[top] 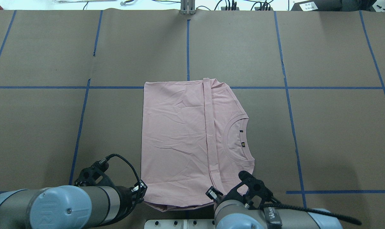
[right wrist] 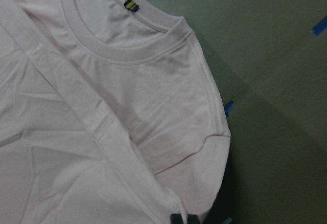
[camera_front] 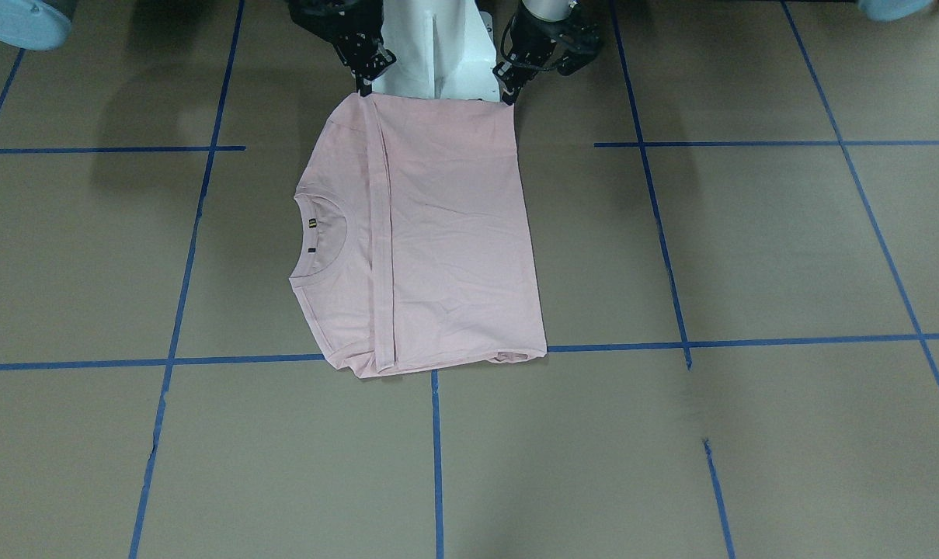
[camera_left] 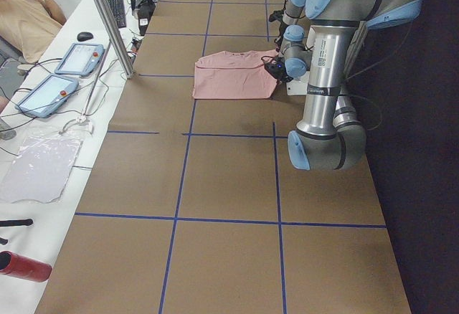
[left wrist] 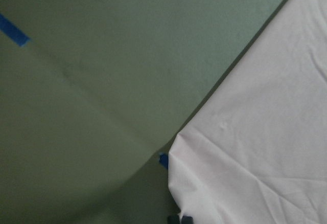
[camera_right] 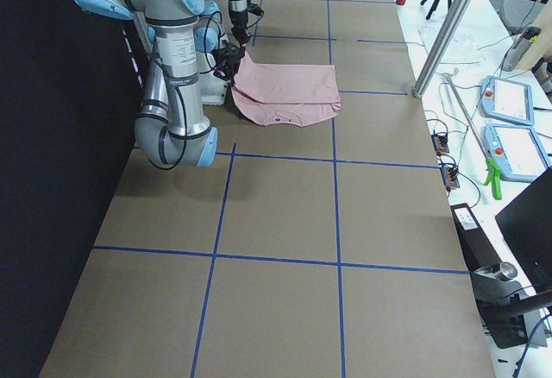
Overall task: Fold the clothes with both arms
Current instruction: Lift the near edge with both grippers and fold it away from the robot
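Note:
The pale pink T-shirt (camera_front: 453, 233) lies folded flat on the brown table, front side up. Its ribbed collar (top: 238, 140) points to my right. The dog print is hidden. My left gripper (camera_front: 508, 95) sits at the shirt's near left corner. In the left wrist view its tips (left wrist: 180, 219) are together at the fabric's edge (left wrist: 255, 157). My right gripper (camera_front: 364, 85) sits at the near right corner by the shoulder. In the right wrist view its tips (right wrist: 184, 218) are together on the hem, and creases in the shirt (right wrist: 102, 106) run toward them.
The white pedestal base (camera_front: 430, 46) stands just behind the shirt's near edge. Blue tape lines (top: 187, 44) grid the table. Beyond the far edge are a metal post (camera_left: 107, 20), tablets (camera_left: 79, 57) and a seated person (camera_left: 25, 13).

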Robot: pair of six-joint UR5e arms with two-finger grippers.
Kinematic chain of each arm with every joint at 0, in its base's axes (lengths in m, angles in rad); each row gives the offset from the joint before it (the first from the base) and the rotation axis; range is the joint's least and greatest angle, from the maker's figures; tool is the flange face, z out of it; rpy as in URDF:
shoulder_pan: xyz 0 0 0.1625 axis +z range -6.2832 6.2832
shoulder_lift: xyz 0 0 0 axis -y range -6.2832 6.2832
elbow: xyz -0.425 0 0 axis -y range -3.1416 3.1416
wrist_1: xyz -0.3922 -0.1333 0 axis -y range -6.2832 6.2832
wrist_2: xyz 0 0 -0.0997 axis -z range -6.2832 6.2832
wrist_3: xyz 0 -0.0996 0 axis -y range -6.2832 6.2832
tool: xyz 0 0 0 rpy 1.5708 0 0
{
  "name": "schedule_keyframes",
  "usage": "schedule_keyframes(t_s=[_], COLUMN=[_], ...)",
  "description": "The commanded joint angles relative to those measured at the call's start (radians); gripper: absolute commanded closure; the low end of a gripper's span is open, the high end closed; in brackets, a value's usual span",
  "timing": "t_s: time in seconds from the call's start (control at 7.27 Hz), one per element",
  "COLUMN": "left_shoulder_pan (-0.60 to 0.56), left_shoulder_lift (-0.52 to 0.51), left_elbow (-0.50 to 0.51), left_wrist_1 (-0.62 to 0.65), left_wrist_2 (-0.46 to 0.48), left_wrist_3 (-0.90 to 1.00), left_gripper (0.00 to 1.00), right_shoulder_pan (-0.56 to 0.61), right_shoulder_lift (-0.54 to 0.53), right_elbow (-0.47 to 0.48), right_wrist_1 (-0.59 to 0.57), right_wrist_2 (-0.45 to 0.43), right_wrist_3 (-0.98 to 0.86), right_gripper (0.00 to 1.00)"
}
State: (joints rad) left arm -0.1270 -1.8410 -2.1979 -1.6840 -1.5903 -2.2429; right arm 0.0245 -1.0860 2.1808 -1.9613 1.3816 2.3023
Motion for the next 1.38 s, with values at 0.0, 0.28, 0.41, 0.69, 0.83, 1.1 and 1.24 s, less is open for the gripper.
schedule_keyframes(t_s=[0.0,0.28,0.41,0.69,0.83,1.1,1.24], left_shoulder_pan=[-0.140,-0.288,-0.340,-0.397,-0.408,-0.436,-0.448], left_shoulder_lift=[-0.082,-0.150,-0.180,-0.222,-0.243,-0.253,-0.260], left_elbow=[0.001,0.100,0.172,0.379,0.465,0.529,0.561], left_wrist_1=[0.024,0.018,0.003,-0.162,-0.224,-0.272,-0.301], left_wrist_2=[0.018,0.024,0.023,0.024,0.059,0.067,0.067], left_wrist_3=[0.122,0.291,0.363,0.407,0.410,0.466,0.494], left_gripper=[1.00,1.00,1.00,1.00,1.00,1.00,1.00], right_shoulder_pan=[0.180,0.389,0.463,0.512,0.517,0.529,0.537], right_shoulder_lift=[0.072,0.107,0.119,0.223,0.239,0.247,0.265], right_elbow=[-0.019,-0.161,-0.276,-0.479,-0.539,-0.622,-0.648], right_wrist_1=[0.001,0.161,0.285,0.352,0.398,0.491,0.492], right_wrist_2=[0.005,0.130,0.181,0.186,0.186,0.186,0.186], right_wrist_3=[-0.213,-0.334,-0.377,-0.397,-0.399,-0.399,-0.409], right_gripper=[1.00,1.00,1.00,1.00,1.00,1.00,1.00])
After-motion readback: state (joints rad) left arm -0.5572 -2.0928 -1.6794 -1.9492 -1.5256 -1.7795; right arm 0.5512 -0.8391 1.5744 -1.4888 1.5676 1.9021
